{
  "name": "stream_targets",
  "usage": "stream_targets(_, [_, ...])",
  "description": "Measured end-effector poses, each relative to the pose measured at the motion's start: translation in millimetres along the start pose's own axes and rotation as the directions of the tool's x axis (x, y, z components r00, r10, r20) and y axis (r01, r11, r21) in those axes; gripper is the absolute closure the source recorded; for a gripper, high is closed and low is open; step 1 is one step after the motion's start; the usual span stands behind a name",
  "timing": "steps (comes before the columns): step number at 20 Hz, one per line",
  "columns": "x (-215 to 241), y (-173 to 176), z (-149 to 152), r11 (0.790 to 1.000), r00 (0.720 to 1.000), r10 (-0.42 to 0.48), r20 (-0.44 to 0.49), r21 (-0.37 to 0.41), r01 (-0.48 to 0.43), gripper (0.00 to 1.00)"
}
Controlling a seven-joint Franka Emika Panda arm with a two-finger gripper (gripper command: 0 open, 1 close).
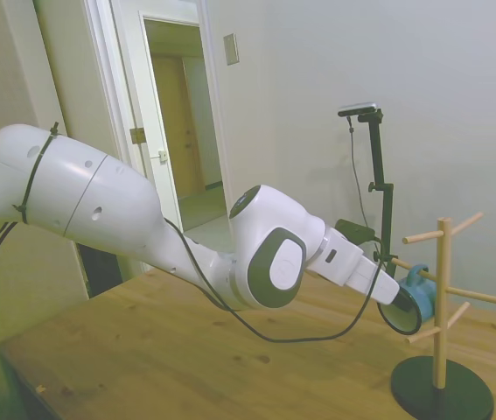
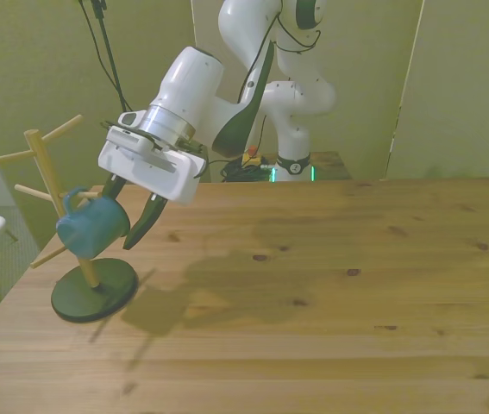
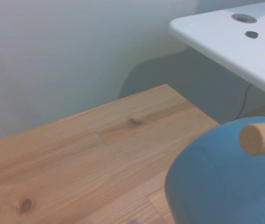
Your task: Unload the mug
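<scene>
The mug (image 2: 91,228) hangs by its loop handle on a middle peg of the wooden mug tree (image 2: 42,186), which stands on a dark round base at the table's (image 2: 330,285) corner, on the front view's left. The end effector (image 2: 128,216) is at the mug, its dark fingers (image 2: 145,220) spread wide at the teal mug's rim: one shows clearly on the side toward the table's middle, the other is half hidden behind the mug's upper edge. I cannot tell whether either finger touches the enamel; nothing looks clamped yet.

The step in hand appears to be the grasp before lifting off. To do it well, the fingers should close squarely across the body or rim, not on the handle, since the handle has to slide free along the peg. Once held, the mug should travel outward along the peg's upward slant rather than straight up, or the loop will catch and tip the light stand.

In the side view the mug's open mouth faces the arm, just at the wrist's tip. The wrist view shows the blue wall filling one corner, with a peg end (image 3: 259,138) right against it.
</scene>
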State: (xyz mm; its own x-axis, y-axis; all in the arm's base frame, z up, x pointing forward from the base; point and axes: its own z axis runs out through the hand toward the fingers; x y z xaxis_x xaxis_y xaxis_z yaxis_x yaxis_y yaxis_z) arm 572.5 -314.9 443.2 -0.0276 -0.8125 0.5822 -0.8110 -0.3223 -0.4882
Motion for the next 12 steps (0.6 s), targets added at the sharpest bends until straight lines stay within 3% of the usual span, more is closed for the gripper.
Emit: stream_targets(12, [-2.6,-2.9,-1.0,1.000,1.000,-0.002,0.003,0.004,0.002,1.00])
